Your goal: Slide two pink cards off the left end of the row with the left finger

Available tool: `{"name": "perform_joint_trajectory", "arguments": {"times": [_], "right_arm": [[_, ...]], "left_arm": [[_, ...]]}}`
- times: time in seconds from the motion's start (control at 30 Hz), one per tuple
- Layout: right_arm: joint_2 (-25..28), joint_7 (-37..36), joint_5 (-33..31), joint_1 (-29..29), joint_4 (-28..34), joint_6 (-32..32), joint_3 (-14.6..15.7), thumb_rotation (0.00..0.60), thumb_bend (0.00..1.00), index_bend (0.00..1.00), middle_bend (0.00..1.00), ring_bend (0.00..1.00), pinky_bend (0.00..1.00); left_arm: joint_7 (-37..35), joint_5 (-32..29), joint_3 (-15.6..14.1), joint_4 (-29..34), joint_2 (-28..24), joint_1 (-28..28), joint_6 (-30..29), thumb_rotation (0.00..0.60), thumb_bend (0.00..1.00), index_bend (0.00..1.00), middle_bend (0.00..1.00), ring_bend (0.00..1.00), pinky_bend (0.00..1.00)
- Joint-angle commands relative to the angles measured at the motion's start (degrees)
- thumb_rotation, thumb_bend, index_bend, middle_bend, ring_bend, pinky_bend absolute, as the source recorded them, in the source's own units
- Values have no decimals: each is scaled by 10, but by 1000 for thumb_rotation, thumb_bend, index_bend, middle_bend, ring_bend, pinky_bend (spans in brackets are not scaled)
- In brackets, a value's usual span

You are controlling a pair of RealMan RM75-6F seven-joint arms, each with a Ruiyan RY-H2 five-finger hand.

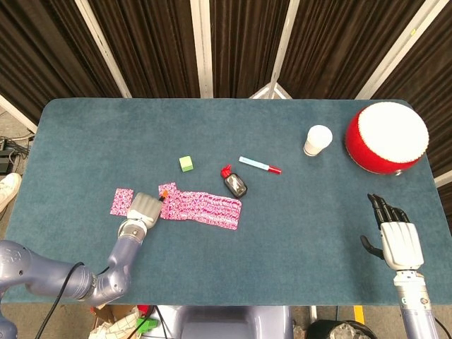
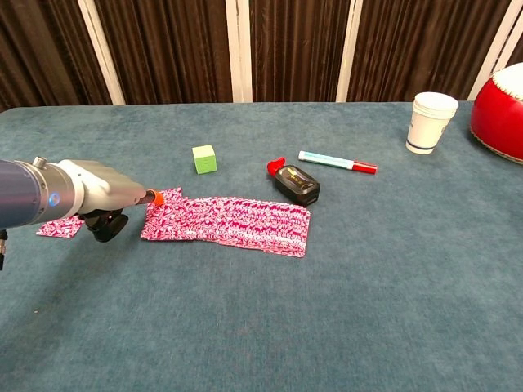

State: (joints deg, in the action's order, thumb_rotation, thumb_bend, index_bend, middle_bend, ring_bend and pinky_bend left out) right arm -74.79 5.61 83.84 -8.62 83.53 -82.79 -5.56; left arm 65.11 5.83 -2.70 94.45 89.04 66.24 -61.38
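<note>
- Pointing with one orange-tipped finger, the left hand (image 2: 96,193) has its other fingers curled under and holds nothing; the tip sits on the left end of the row of pink cards (image 2: 229,220), which suits a push-and-drag better than a grasp, since flat cards on cloth give no edge to pinch.
- Lying just ahead of that fingertip, the end card (image 1: 168,191) is skewed up and away from the line of the others, which I judge to mean it is the one being worked loose.
- Sitting on the far side of the hand from the row, close by its curled fingers, a single pink card (image 1: 121,200) lies apart from the rest, so by my reading one of the two is already off and the second is under the fingertip.
- Held above the table near its front edge, the right hand (image 1: 397,237) is well apart from the cards with fingers spread and empty; it has no part in this task and stays clear of the row.
- Beyond the row from the left hand stand a green cube (image 2: 204,158), a small black device with a red tip (image 2: 295,182) that nearly touches the row's far edge, and a marker (image 2: 337,162); a drag toward the left keeps the finger away from all three.
- Farther off, nearer the right hand's side, a paper cup (image 2: 430,122) and a red drum (image 1: 386,138) are out of the way.
</note>
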Motion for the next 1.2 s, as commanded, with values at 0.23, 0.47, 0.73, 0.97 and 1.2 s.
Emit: {"name": "perform_joint_trajectory", "arguments": {"times": [0.23, 0.47, 0.73, 0.97, 1.2], "right_arm": [[-4, 4, -10, -1, -7, 8, -2, 600, 284, 14, 150, 228, 238], [-5, 5, -15, -2, -9, 12, -3, 600, 285, 14, 150, 228, 238], [-8, 11, -19, -2, -12, 14, -3, 600, 284, 14, 150, 228, 238], [-9, 15, -26, -2, -15, 17, -5, 600, 284, 14, 150, 228, 238], [-13, 18, -35, -3, -22, 24, -7, 600, 285, 14, 150, 228, 238]], "left_arm": [[16, -20, 6, -37, 3, 6, 11, 600, 994, 52, 824, 802, 697], [24, -41, 13, -70, 2, 8, 26, 600, 994, 52, 824, 802, 697], [41, -55, 23, -143, 23, 17, 55, 600, 994, 52, 824, 802, 697], [71, -78, 30, -218, 55, 30, 83, 600, 994, 52, 824, 802, 697], [105, -105, 39, -296, 89, 40, 110, 600, 994, 47, 824, 802, 698]]}}
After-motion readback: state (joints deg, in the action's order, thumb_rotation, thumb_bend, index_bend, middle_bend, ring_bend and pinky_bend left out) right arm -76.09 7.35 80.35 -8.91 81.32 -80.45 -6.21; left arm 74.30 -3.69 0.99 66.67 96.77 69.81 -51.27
